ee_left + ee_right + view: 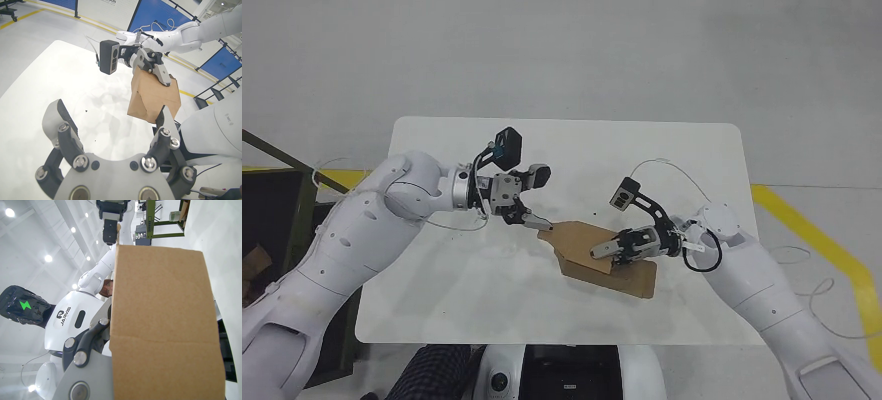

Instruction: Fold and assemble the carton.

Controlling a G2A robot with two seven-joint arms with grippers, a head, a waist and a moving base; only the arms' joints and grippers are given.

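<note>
The brown cardboard carton is held partly folded above the white table, near its front middle. My right gripper is shut on the carton's upper panel; in the left wrist view one of its grey fingers presses on the top of the carton. My left gripper is open, and one fingertip sits at the carton's near corner. From above, the left gripper is just left of the carton's pointed flap. The right wrist view looks along a flat, creased panel of the carton.
A green-framed cart with cardboard scraps stands off the table's left side. A thin white cable loops over the table behind the right arm. Bare table lies to the left and at the back.
</note>
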